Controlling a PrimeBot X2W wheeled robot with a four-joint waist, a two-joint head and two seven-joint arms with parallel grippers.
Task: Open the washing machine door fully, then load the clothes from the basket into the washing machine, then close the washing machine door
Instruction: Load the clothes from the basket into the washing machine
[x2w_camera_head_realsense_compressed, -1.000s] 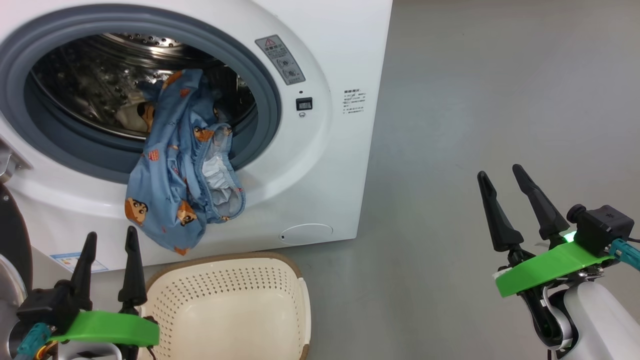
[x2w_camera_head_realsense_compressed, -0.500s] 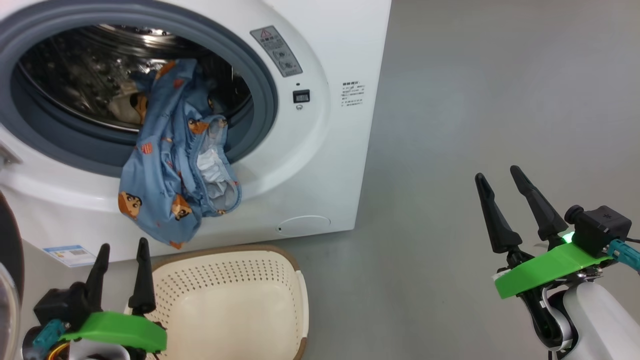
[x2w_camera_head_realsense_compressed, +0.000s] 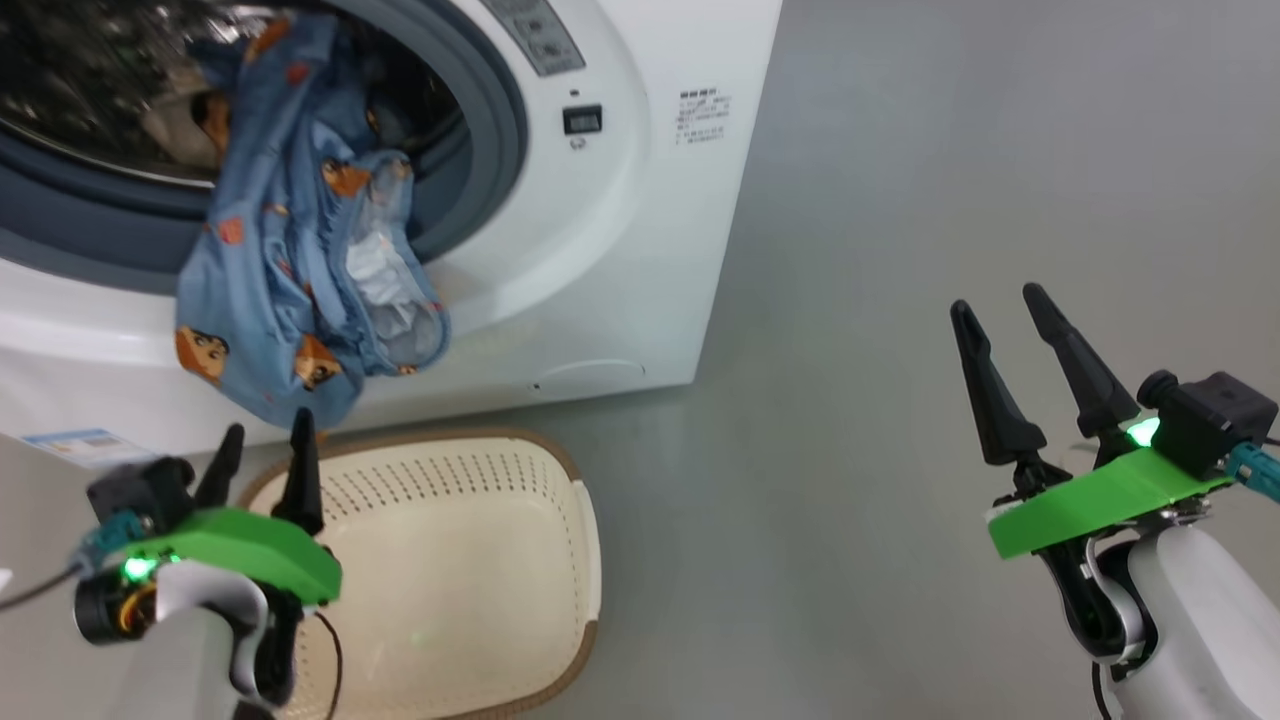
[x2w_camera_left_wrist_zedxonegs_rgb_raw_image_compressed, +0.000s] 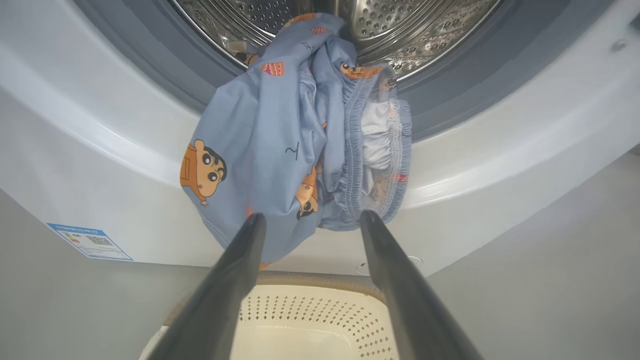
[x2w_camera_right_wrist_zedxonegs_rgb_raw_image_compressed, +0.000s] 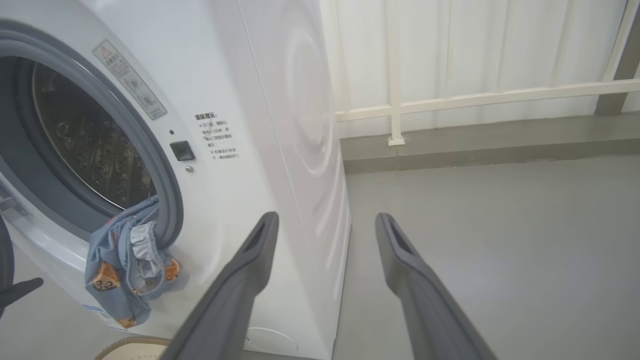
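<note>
Below the draped clothes (x2w_camera_head_realsense_compressed: 290, 250), the left pincer (x2w_camera_head_realsense_compressed: 268, 430) points upward, jaws apart.

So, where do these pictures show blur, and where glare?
Head view: the drum and blue label sticker are motion-blurred. Left wrist view: the clothes are sharp, the near fingers soft. Right wrist view: wavy reflections on the washing machine side.
</note>
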